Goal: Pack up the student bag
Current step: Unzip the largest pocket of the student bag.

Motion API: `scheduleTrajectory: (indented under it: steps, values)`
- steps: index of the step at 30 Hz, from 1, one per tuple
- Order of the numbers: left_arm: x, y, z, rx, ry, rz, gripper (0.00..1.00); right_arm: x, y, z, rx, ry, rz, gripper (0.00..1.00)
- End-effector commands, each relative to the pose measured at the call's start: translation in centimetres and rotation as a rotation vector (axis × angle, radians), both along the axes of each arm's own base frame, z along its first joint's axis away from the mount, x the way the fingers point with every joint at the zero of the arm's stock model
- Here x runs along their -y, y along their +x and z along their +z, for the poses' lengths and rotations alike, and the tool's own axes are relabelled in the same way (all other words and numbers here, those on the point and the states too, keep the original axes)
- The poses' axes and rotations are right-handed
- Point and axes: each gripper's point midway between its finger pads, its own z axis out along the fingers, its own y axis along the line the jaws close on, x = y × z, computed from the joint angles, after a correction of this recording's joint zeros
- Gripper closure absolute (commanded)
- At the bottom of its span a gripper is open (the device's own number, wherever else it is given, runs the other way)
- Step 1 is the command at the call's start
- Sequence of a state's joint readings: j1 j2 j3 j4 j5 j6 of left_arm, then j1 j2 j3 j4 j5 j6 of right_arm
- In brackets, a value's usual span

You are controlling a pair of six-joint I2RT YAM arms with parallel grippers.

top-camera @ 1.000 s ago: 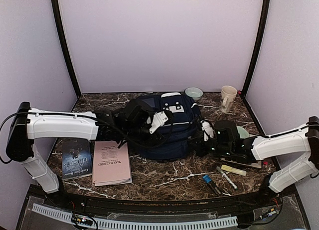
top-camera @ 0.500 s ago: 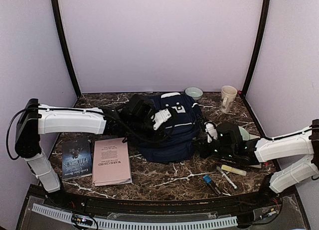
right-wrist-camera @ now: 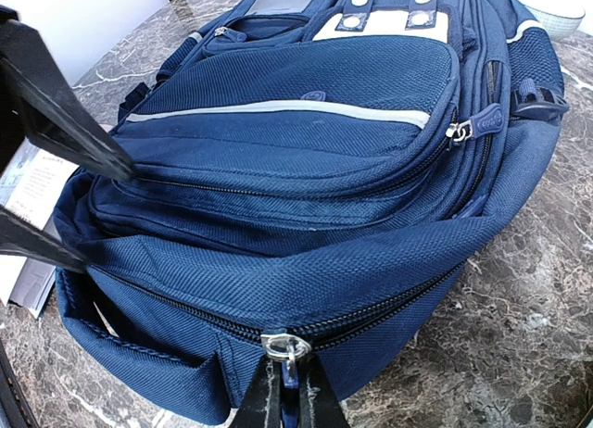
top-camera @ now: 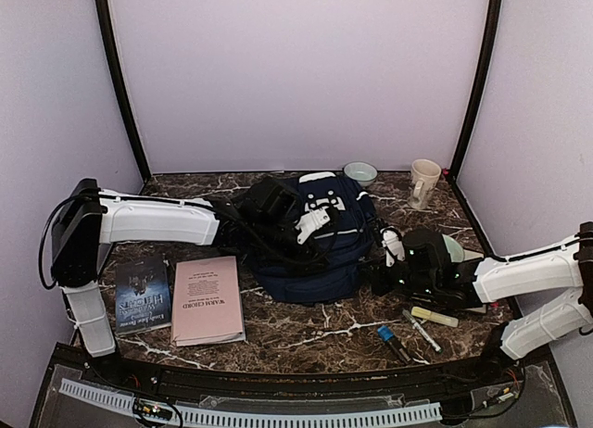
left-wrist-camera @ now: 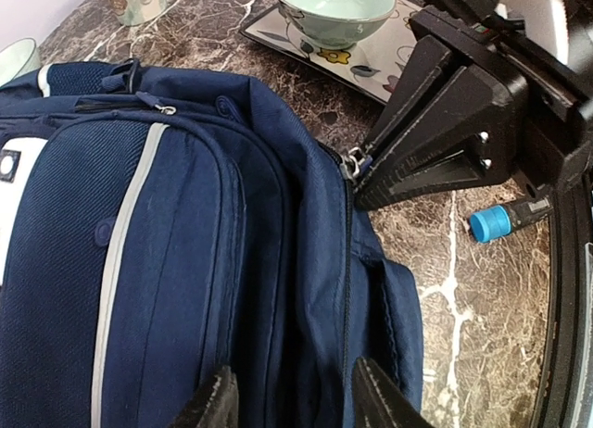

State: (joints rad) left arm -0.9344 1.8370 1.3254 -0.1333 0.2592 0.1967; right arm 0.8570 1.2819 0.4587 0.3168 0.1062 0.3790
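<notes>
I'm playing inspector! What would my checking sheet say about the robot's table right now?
Surface: dark marble table; no spills seen.
Job's things: student bag lying flat mid-table, front up.
Clutter: dark book and pink book left of the bag; bowl and mug at the back; second bowl on a tray; highlighter and blue-capped marker on the right.
Grippers: left gripper has its jaws apart astride bag fabric, grip unclear; right gripper is shut on the zip pull.
Cables: black cable looping by the left arm's shoulder.
Surroundings: plain pale walls, black posts.
</notes>
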Motion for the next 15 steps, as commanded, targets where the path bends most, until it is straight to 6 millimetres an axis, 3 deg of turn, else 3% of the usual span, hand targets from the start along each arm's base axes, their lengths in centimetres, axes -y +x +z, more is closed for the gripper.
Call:
scheduleTrajectory:
  steps: [1, 5, 9, 15]
  values:
    - [0.8, 0.4, 0.1, -0.022, -0.005, -0.005, 0.58, -0.2, 1.1, 1.9, 0.067, 0.051, -0.028, 1.00]
    - [1.2, 0.5, 0.2, -0.023, -0.020, -0.008, 0.73, -0.3, 1.0, 2.0, 0.066, 0.053, -0.016, 1.00]
    - [1.4, 0.5, 0.4, -0.026, -0.030, -0.010, 0.98, -0.5, 0.8, 2.1, 0.068, 0.060, 0.000, 1.00]
    - [1.6, 0.6, 1.4, -0.036, -0.062, 0.005, 1.00, -2.4, -0.2, 2.4, 0.045, 0.099, 0.105, 1.00]
